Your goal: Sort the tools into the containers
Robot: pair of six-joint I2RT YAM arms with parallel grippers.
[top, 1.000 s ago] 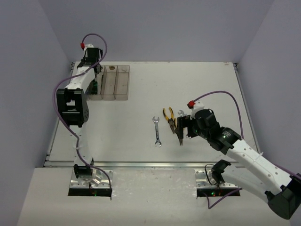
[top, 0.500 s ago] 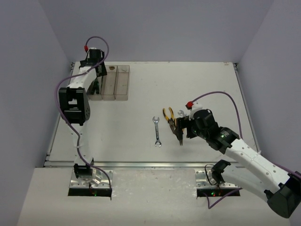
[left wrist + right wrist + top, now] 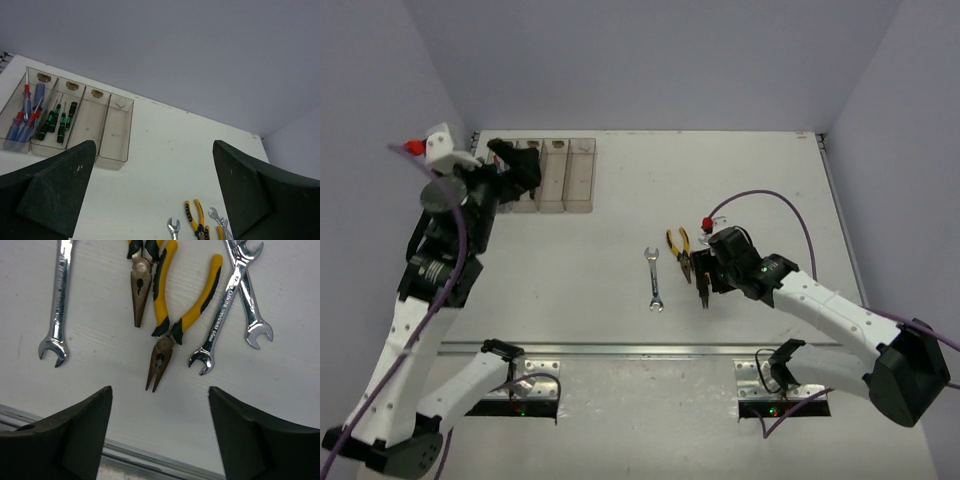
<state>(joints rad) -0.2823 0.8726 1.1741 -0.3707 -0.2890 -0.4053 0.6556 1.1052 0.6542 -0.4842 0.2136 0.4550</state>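
The containers [image 3: 116, 131] are a row of four translucent bins at the table's far left. Its leftmost bin holds blue-handled screwdrivers [image 3: 22, 120] and the one beside it green-black screwdrivers [image 3: 57, 122]; the other two hold no tools. My left gripper [image 3: 152, 150] hangs open and empty, high above the table near the bins [image 3: 570, 175]. Two yellow-handled pliers [image 3: 167, 315], a single wrench [image 3: 60, 305] and two crossed wrenches [image 3: 235, 300] lie mid-table. My right gripper [image 3: 160, 392] stands open just short of the nearer pliers' nose, holding nothing.
The table's metal front rail [image 3: 150, 465] runs close behind my right gripper [image 3: 703, 285]. The lone wrench [image 3: 655, 280] lies left of the pliers [image 3: 677, 243]. Grey walls enclose the table on three sides.
My left gripper opened over the bins, then rose and drew back toward the left. My right gripper shifted slightly over the pliers and its jaws narrowed a little.
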